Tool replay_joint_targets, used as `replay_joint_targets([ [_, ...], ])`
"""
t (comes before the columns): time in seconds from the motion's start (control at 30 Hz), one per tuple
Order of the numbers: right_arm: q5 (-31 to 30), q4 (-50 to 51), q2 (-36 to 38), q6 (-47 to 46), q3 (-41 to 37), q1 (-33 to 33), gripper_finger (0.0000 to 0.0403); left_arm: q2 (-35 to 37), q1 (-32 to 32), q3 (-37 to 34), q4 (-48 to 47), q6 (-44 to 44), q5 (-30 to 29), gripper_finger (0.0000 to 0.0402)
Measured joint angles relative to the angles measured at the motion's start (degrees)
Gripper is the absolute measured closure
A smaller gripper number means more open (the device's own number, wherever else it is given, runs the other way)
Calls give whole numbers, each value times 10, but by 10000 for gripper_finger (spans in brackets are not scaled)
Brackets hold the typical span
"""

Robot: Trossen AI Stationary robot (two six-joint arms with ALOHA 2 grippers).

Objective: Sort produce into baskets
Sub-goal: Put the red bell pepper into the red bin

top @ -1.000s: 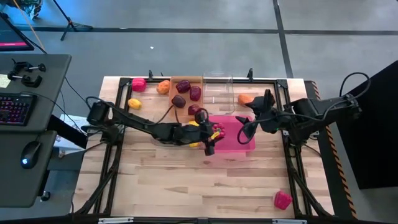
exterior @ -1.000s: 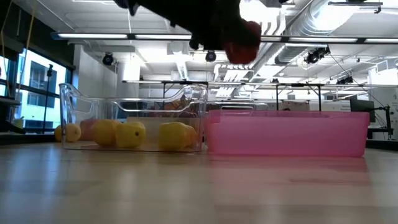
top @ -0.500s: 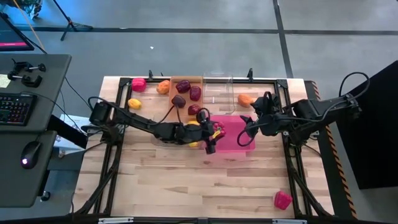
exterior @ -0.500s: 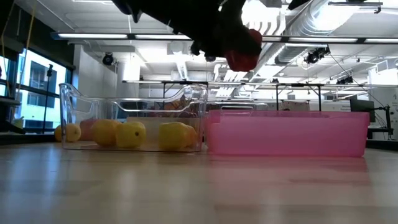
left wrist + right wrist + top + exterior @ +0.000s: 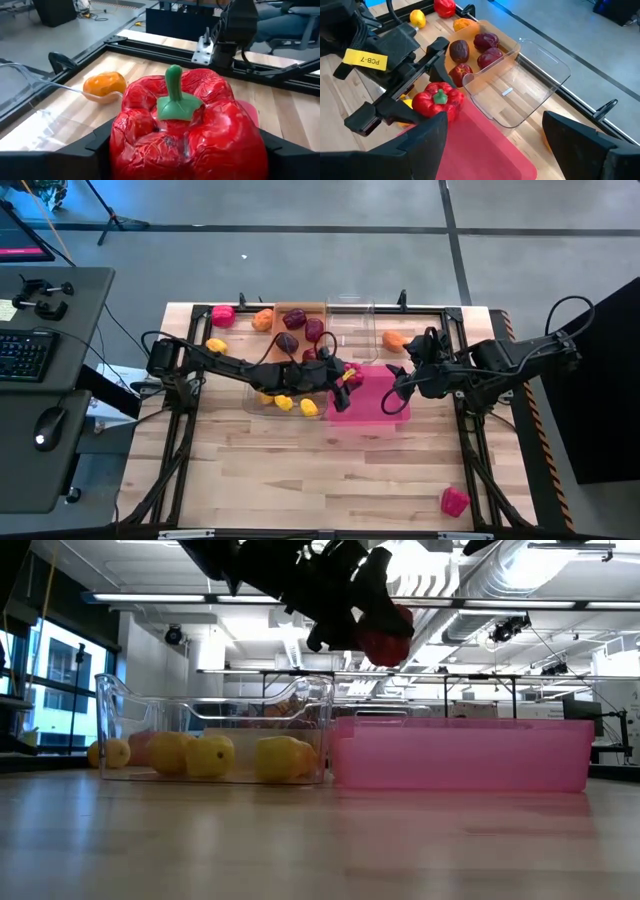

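My left gripper [image 5: 345, 379] is shut on a red toy bell pepper [image 5: 185, 130] with a green stem. It holds the pepper in the air over the left end of the pink bin [image 5: 385, 412]. The pepper also shows in the low view [image 5: 385, 635] and the right wrist view [image 5: 437, 100]. My right gripper [image 5: 398, 392] is open and empty over the pink bin's right part. A clear bin [image 5: 262, 406] holds yellow produce [image 5: 283, 402]. The orange bin [image 5: 298, 309] holds maroon produce [image 5: 314, 330]. A second clear bin [image 5: 350, 330] stands beside it. My left gripper pinches the pepper's two opposite sides [image 5: 117, 145] between its two fingers [image 5: 95, 147]. The fingers come from the table's left, about level. The pepper is lifted clear and sits upright, its stem [image 5: 174, 92] pointing up.
Loose produce lies on the table: an orange piece [image 5: 397, 338] by the far right rail, a red [image 5: 223, 315], an orange [image 5: 263, 320] and a yellow piece [image 5: 216, 346] at the far left, and a pink-red piece [image 5: 455, 500] near the front right. Black frame rails [image 5: 190, 410] border the table.
My left gripper has carried the pepper toward the table's far edge, staying shut on it. The arm has uncovered the clear bin's near part, so the yellow produce now shows in the high view.
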State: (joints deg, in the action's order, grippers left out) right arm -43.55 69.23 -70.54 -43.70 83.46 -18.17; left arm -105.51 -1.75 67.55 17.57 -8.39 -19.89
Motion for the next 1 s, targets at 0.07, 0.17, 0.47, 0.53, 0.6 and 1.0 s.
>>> replay_joint_targets([
  [0.07,0,0,0,0,0,0,89,0,0,0,1,1,2,120],
  [0.17,0,0,0,0,0,0,89,0,0,0,6,9,2,91],
  [0.47,0,1,0,-3,0,2,89,15,0,0,-3,10,3,30],
  [0.53,-2,-3,1,-4,-15,2,89,33,0,0,-16,10,4,30],
  [0.6,3,1,1,-17,-39,2,89,55,0,0,-42,11,4,31],
  [1.0,240,-136,1,-156,-236,-44,89,242,-7,-8,-273,-24,14,31],
])
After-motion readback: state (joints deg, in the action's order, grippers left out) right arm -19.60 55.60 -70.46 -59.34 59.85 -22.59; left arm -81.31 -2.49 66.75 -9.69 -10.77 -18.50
